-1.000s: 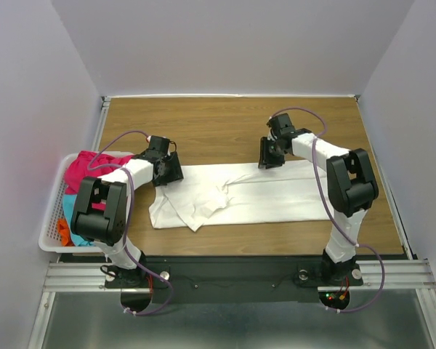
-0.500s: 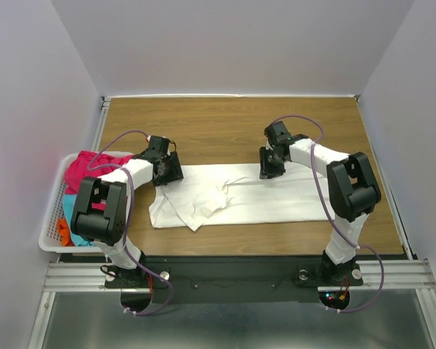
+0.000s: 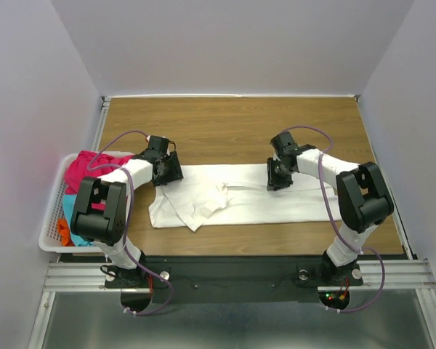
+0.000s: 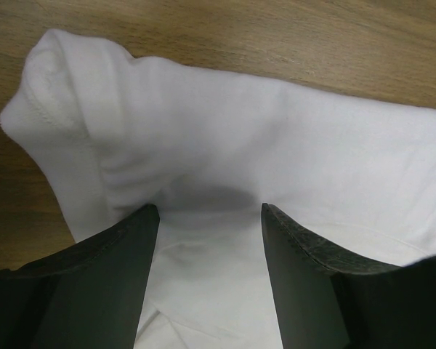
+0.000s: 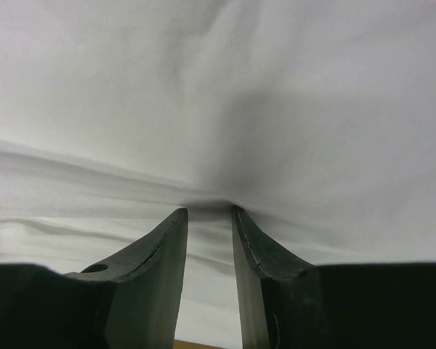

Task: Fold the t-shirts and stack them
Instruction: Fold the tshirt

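A large white t-shirt [image 3: 254, 200] lies spread lengthwise across the wooden table, with a rumpled fold near its left end. My left gripper [image 3: 167, 171] rests at the shirt's far left corner. In the left wrist view its jaws stand wide open [image 4: 209, 207], with white cloth [image 4: 240, 123] lying flat between and under them. My right gripper [image 3: 278, 177] is down on the shirt, well in from its far edge, right of centre. In the right wrist view its jaws stand narrow [image 5: 209, 209], a little apart, with a crease of the white cloth [image 5: 240, 87] at their tips.
A white lattice basket [image 3: 51, 227] hangs off the table's left edge, holding a magenta shirt [image 3: 83, 171], a cyan one [image 3: 70, 203] and an orange one [image 3: 62, 231]. Bare wood [image 3: 225, 123] stretches behind the white shirt to the back wall.
My right gripper has moved toward the near side and slightly right, from just inside the shirt's far edge to further in on the cloth. The left arm has not moved.
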Robot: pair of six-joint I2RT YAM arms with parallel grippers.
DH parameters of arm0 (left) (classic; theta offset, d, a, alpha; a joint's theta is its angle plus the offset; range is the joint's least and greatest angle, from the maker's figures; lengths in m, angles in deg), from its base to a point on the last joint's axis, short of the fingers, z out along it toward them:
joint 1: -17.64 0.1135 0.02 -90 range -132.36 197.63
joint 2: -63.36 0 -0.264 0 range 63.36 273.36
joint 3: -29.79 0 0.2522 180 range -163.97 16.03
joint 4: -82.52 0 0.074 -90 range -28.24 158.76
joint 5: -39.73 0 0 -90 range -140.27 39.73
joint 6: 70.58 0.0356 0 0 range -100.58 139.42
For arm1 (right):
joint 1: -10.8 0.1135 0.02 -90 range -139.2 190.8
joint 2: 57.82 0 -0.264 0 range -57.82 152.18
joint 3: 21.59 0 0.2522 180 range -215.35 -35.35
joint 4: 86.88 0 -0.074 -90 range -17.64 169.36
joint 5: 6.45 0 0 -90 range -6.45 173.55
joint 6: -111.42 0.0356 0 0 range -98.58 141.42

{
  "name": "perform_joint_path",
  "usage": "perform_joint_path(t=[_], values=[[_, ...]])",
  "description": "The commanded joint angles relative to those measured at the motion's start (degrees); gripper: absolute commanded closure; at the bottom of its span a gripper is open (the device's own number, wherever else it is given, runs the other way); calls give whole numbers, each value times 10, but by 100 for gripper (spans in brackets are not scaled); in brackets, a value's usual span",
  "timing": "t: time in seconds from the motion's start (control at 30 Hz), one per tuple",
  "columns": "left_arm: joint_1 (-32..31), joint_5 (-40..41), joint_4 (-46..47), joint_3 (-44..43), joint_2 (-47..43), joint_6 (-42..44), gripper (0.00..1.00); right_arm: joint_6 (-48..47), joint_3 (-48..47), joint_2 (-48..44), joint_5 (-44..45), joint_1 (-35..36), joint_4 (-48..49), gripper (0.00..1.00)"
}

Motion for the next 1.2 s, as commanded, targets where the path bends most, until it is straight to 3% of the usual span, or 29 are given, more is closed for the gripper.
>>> perform_joint_path(t=[0.0,0.17,0.33,0.73,0.97,1.17], values=[[4,-1,-15,26,-5,0,30,16,32,-32,23,3,0,63],[7,-3,-14,29,-19,4,30,5,48,-80,16,4,-1,64],[8,-1,-14,25,-26,13,29,-15,-17,-86,-25,13,1,64],[9,6,-16,15,-18,10,29,-13,-184,61,-77,108,50,64],[9,6,-17,16,-11,5,29,-36,-177,101,-88,169,57,65],[13,6,-19,15,-12,3,29,-56,-101,60,-59,179,46,65]])
